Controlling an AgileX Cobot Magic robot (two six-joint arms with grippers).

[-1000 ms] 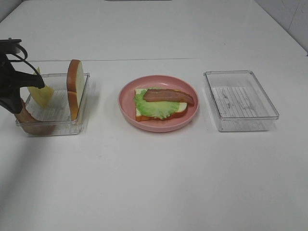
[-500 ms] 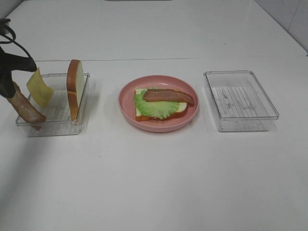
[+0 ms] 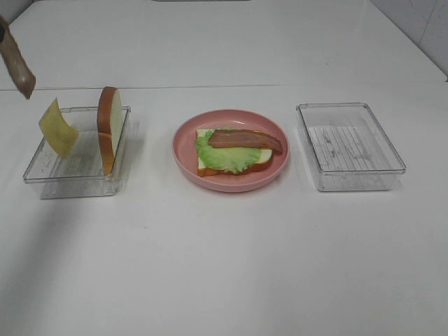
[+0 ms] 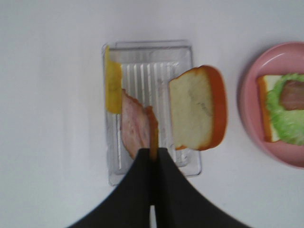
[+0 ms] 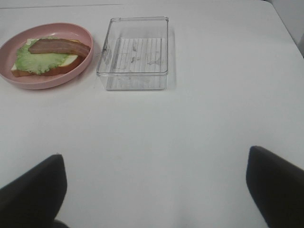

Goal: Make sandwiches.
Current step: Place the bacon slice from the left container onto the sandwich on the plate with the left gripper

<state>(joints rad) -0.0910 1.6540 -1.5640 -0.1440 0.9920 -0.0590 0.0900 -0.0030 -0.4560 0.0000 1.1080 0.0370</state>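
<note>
Left gripper: jaws pinched on a reddish-brown bacon strip, held high above the left clear plastic tray, right at the high view's left edge. In that tray, a white bread slice with orange-brown crust stands upright by the right wall and a thin yellow cheese square leans on the left wall. Pink round plate mid-desk carries the half-built sandwich. Right gripper: jaws spread wide over open white desk, well apart from the right clear plastic tray.

Pink plate, green lettuce, reddish-brown bacon, yellow cheese, orange-crusted white bread.
</note>
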